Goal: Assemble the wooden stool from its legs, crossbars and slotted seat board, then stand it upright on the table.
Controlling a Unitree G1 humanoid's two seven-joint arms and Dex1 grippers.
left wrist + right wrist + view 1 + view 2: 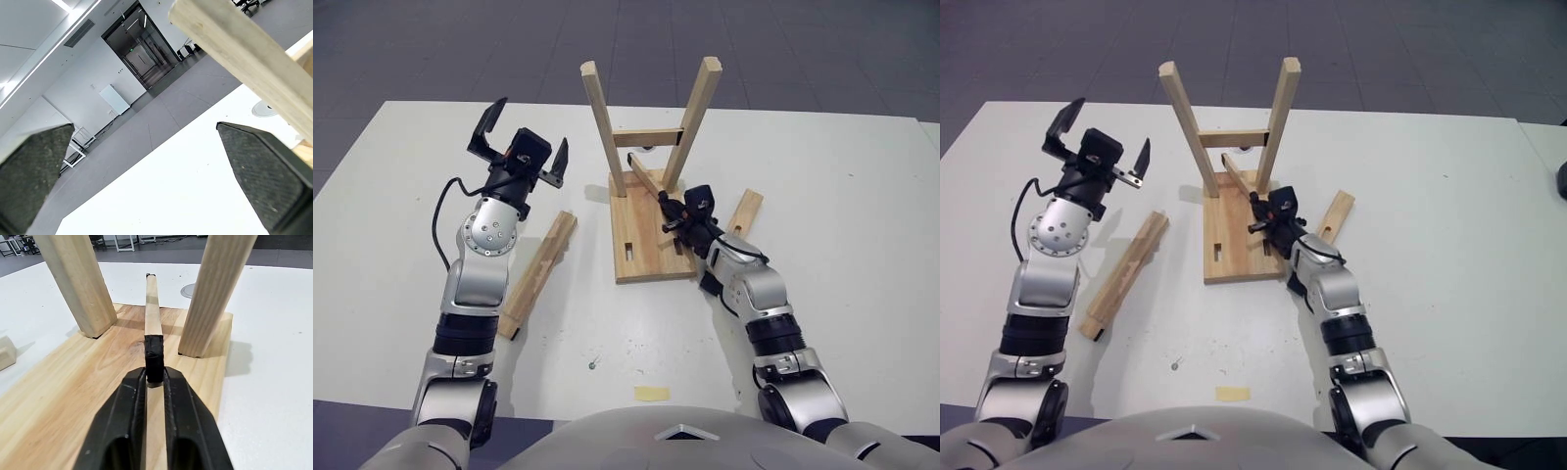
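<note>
The seat board (636, 250) lies flat in the middle of the worktop (842, 245). The left upright leg (604, 122) and the right upright leg (693, 117) stand on its far end, with a high crossbar (648, 137) between them. The right tool (668, 211), over the board, pinches a thin crossbar (151, 308) between those legs. A first loose leg (540, 272) lies left of the board, a second loose leg (745, 211) right of it. The left tool (531, 125) hangs above the worktop's left side
</note>
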